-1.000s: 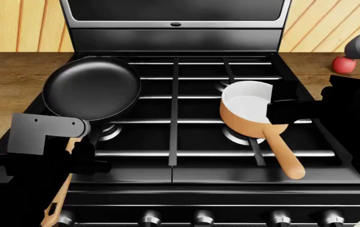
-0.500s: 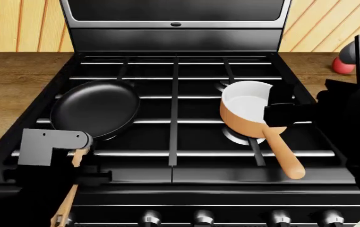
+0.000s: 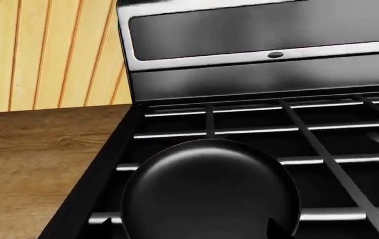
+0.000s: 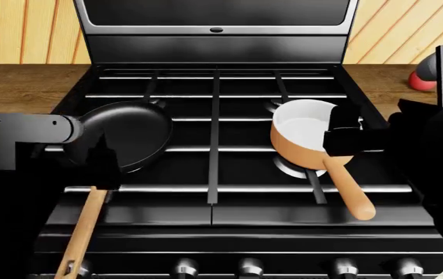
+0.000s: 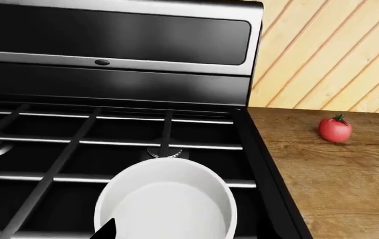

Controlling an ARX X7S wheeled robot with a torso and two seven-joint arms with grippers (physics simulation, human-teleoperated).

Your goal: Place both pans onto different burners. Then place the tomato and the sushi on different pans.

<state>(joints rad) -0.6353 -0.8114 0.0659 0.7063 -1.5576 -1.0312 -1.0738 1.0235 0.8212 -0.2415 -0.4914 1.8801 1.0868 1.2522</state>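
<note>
1. Moved since 0.5 s ago: left arm now sits higher and further left in the head view, its grey block up at the frying pan's (image 4: 122, 139) near-left rim; more of the light wooden handle (image 4: 84, 224) shows below it.
2. Frying pan itself barely shifted from 0.5 s ago; 1.0 s ago it was further back on the stove (image 4: 214, 168), so it has come toward the front.
3. Frying pan look: shallow, black, glossy inside, round; handle light wood, runs toward the stove's front edge.
4. Frying pan place: on the grate bars at the stove's front-left; the burner under it is hidden.
5. Left pincer (image 4: 97, 170): dark shape over the handle near the pan; fingers are not clear, cannot tell if it grips or is apart.
6. Saucepan (image 4: 305, 135): unchanged from the earlier frames. Orange-tan outside, white inside, deeper than the frying pan, tan handle pointing to the front-right.
7. Saucepan place: on the grate over the front-right burner (image 4: 293, 168), whose silvery rim peeks out at its near side.
8. Right pincer (image 4: 344, 139): dark, at the saucepan's rim by the handle root, same spot as before; closed or apart, cannot tell.
9. Tomato (image 5: 334, 129): small, round, red, green stem top; on the wooden bench (image 5: 316, 169) right of the stove, well apart from both pans.
</note>
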